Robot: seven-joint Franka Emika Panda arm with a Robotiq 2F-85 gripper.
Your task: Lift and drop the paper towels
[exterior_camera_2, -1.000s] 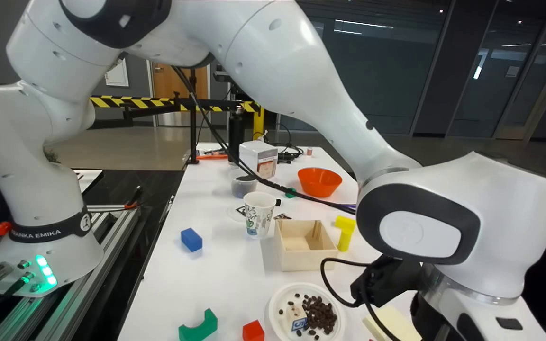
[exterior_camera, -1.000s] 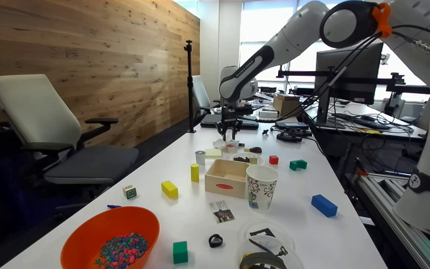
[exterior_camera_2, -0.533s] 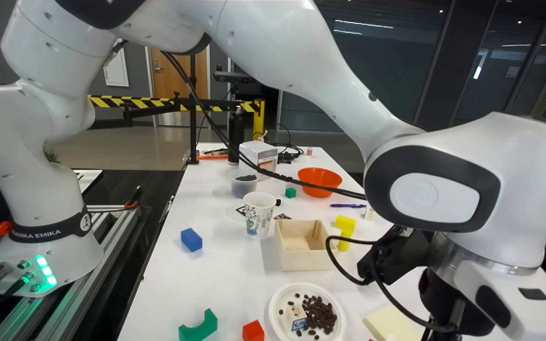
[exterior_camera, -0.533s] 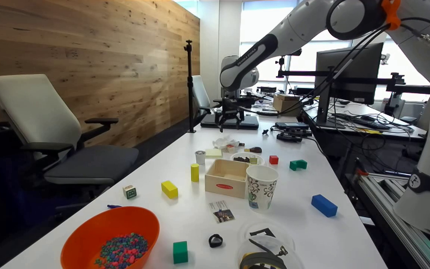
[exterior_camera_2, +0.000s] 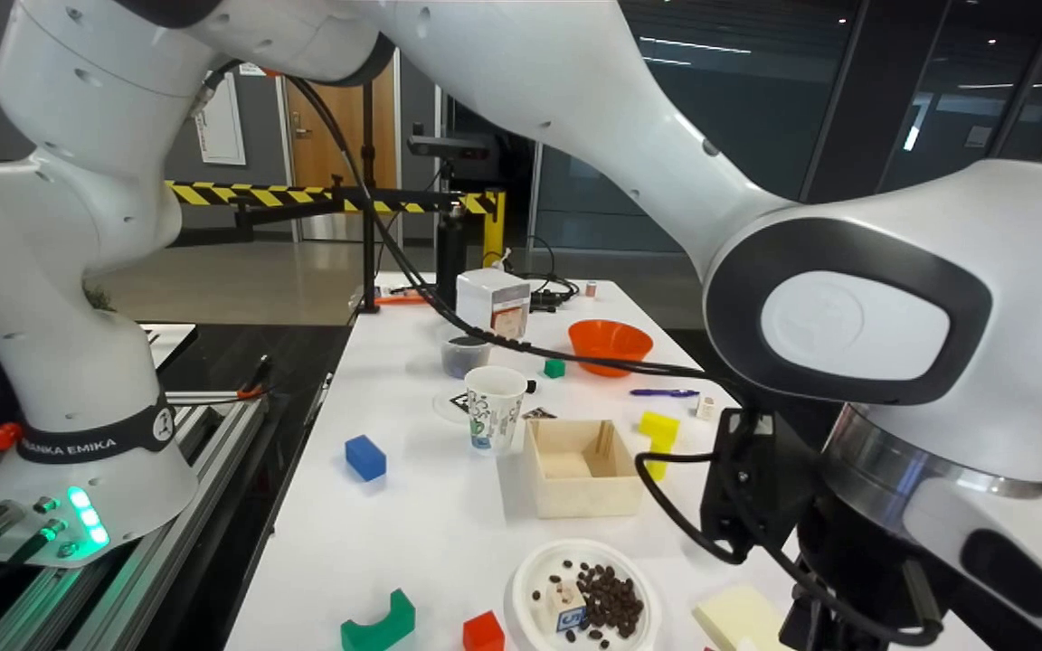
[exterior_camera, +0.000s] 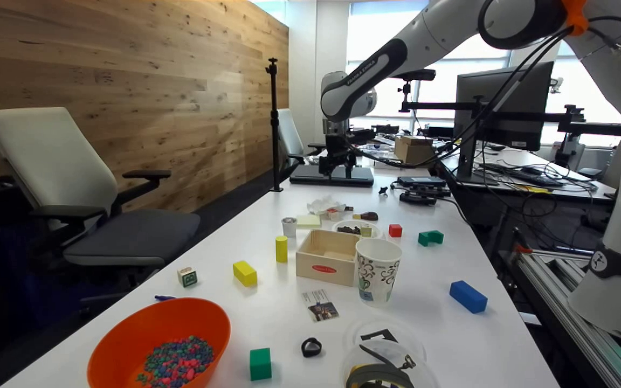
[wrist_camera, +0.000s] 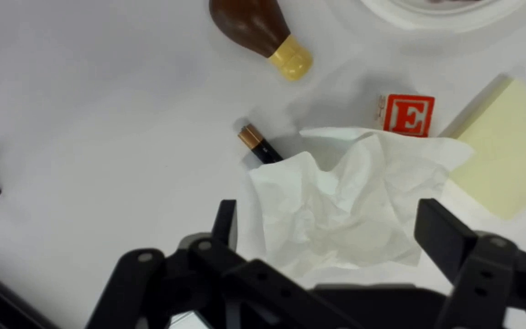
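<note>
In an exterior view, the arm (exterior_camera: 434, 32) reaches over the far part of the desk (exterior_camera: 467, 350); its pincer (exterior_camera: 337, 172) hangs in the air, jaws parted. The crumpled paper towel (exterior_camera: 322, 205) lies below, on the desk, with a small block (exterior_camera: 333, 214) just beside it. Nearer stands a wooden box (exterior_camera: 324, 269) with a patterned cup (exterior_camera: 378, 274) to its right; an orange bowl (exterior_camera: 122, 345) sits near left.

In an exterior view, the wrist (exterior_camera_2: 901, 307) covers the near right; a plate (exterior_camera_2: 528, 568) to its left holds coffee beans (exterior_camera_2: 611, 601), a red cube (exterior_camera_2: 483, 631) just beside.

In the wrist view, the pincer is released, its jaws wide apart left and right of the paper towel, which partly hides a black battery (wrist_camera: 265, 151); its right corner overlaps a pale yellow pad (wrist_camera: 514, 151).
</note>
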